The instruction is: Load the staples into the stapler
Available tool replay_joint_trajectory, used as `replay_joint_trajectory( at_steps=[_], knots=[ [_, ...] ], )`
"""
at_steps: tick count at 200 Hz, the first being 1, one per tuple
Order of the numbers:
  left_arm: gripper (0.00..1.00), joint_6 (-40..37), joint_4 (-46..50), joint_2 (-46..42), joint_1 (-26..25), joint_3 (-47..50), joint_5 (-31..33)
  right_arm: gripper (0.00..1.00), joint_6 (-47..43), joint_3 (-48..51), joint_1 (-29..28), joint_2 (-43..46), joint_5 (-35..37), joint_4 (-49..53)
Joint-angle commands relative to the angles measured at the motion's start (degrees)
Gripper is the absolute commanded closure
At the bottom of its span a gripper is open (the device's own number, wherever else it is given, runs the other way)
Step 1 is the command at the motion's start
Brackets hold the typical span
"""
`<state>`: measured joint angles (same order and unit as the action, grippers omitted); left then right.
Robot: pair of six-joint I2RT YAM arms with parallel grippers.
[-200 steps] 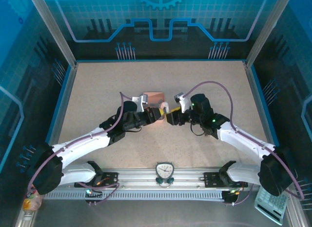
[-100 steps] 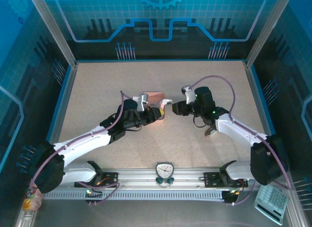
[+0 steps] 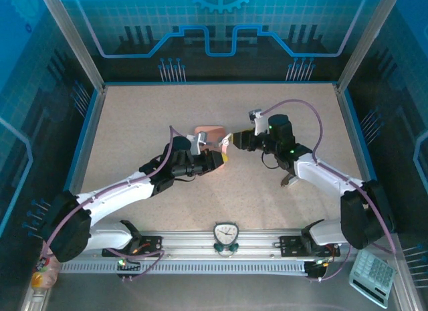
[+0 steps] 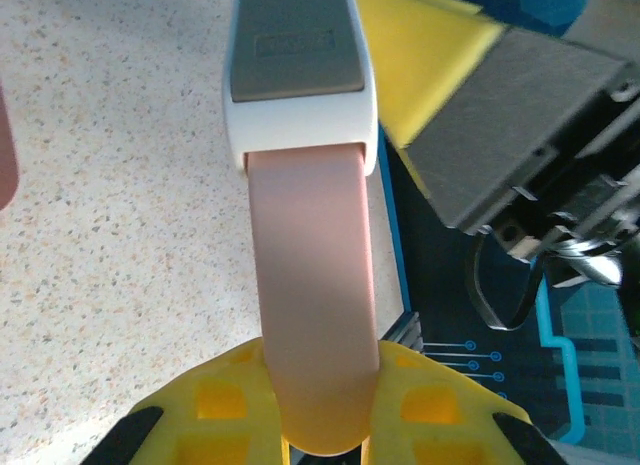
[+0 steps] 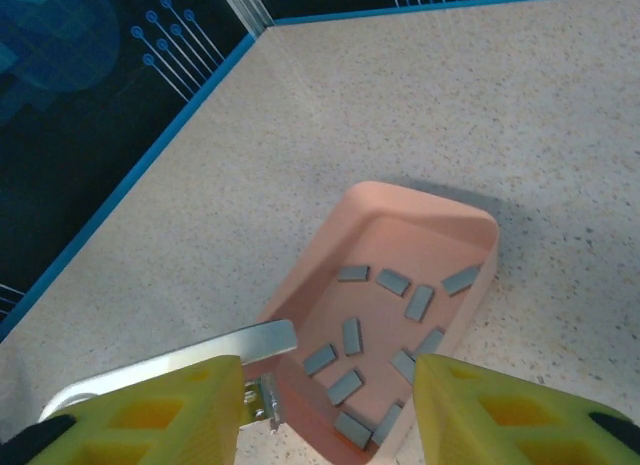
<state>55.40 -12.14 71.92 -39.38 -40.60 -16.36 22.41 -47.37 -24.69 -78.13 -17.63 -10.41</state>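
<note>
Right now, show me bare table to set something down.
Free: the table between the tray and the back edge, the strip from tray to left edge, and the patch between left arm, right arm and front rail. Crowded: by the tray, where the left gripper, holding the stapler, meets the right gripper.

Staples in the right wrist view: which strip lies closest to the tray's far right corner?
The tilted strip beside the salmon-pink tray's right wall, just below its far corner. The other staples lie nearer the middle or the near end.
</note>
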Motion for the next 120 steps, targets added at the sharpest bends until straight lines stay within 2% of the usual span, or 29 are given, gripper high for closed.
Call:
replay_joint_trajectory(
  at_steps=[1, 45, 64, 92, 120],
  knots=[
    [0.98, -0.3, 4.4, -0.2, 0.2, -1.4, 0.2, 0.49, -3.1, -1.3, 0.3, 3.2, -1.8, 0.9],
    [0.98, -1.9, 14.1, -0.9, 1.9, -3.3, 2.9, 0.47, -11.2, -1.8, 0.3, 6.7, 0.1, 13.3],
    [0.98, -3.3, 16.2, -0.8, 2.3, -4.2, 1.9, 0.46, -15.7, -1.8, -0.6, 8.2, 0.2, 16.7],
    [0.98, -5.8, 17.9, -0.3, 3.2, -5.6, -2.4, 0.40, -32.0, -1.9, -4.3, 9.8, -1.2, 20.6],
    [0.97, -8.8, 19.9, 1.1, 3.7, -7.2, -7.7, 0.39, -49.4, -1.9, -7.4, 10.3, -2.3, 23.1]
  ],
)
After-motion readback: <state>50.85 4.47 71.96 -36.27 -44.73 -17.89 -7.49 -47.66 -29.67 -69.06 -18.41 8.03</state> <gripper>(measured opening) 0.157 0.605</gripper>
